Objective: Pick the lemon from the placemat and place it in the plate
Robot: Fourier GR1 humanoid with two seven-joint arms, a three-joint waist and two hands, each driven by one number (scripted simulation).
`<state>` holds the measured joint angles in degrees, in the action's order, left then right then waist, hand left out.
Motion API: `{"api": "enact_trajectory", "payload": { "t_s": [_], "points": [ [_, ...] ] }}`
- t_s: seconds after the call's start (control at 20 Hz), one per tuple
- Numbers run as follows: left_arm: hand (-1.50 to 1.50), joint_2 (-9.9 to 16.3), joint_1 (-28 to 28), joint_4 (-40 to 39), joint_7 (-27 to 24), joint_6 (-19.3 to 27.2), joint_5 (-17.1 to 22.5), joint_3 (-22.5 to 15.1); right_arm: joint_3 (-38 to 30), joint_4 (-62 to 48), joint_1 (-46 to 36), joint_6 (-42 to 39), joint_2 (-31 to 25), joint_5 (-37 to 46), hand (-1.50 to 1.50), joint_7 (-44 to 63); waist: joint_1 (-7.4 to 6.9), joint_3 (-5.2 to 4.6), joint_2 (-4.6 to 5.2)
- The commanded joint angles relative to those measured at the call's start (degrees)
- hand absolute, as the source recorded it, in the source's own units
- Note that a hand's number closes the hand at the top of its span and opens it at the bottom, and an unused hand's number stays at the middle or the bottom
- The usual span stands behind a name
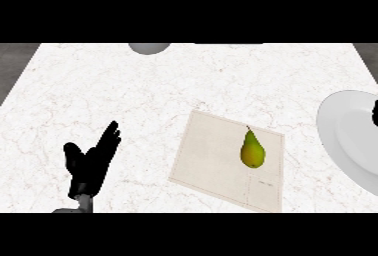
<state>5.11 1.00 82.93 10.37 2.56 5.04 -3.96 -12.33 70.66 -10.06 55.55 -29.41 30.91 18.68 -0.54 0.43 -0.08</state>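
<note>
Fruit on the placemat (221, 160) is not a lemon but a pear (252, 150), yellow-green with a thin stem pointing toward the far edge of the desk (111, 90); it lies on the right half of the mat, apart from both hands. The task looks to be well under way: the right hand probably holds the lemon, and the white plate (347, 130) at the desk's right edge holds no fruit. The left hand (87, 160) rests near the front left of the desk, upright, its fingers (111, 137) straight and spread, holding nothing. Only a dark sliver of the right hand (375, 114) shows at the right edge over the plate, and I cannot tell how its fingers stand. The next move probably calls for the right hand to leave the lemon on the plate and draw away. A pale rounded object (150, 47) sits at the far edge.
</note>
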Motion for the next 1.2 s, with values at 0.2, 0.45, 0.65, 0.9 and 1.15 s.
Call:
{"api": "enact_trajectory", "payload": {
  "t_s": [0.2, 0.45, 0.65, 0.9, 1.15],
  "points": [
    [0.00, -0.21, 0.71, 1.96, 3.97, 0.21, -0.58, -1.52, -2.62, -21.78, -3.63, -15.18, -5.82, -8.45, -1.50, -3.70, -1.80, -0.15, 0.76],
    [0.00, 0.07, 0.90, 1.44, 2.42, -1.58, 0.46, -1.07, -8.09, -33.36, -9.02, -22.89, -5.54, -17.71, -1.50, -21.22, -1.28, -0.09, 0.66],
    [0.00, -0.05, -0.98, 0.83, 4.37, -0.50, 0.61, -0.02, -12.34, -37.86, -13.93, -24.34, -4.54, -21.68, -1.50, -32.14, -1.22, -0.09, 0.68],
    [0.00, -0.76, 0.11, 0.97, 3.20, 0.05, 0.08, -0.34, -21.88, -35.37, -13.19, -26.77, -4.82, -31.33, -1.50, -43.95, -0.05, -0.16, 0.35],
    [0.00, -0.50, 0.01, 0.03, 2.79, -0.35, -0.31, 0.04, -26.68, -41.30, -12.43, -31.61, -5.34, -36.54, -1.50, -49.67, 0.12, -0.30, 0.27]
  ]
}}
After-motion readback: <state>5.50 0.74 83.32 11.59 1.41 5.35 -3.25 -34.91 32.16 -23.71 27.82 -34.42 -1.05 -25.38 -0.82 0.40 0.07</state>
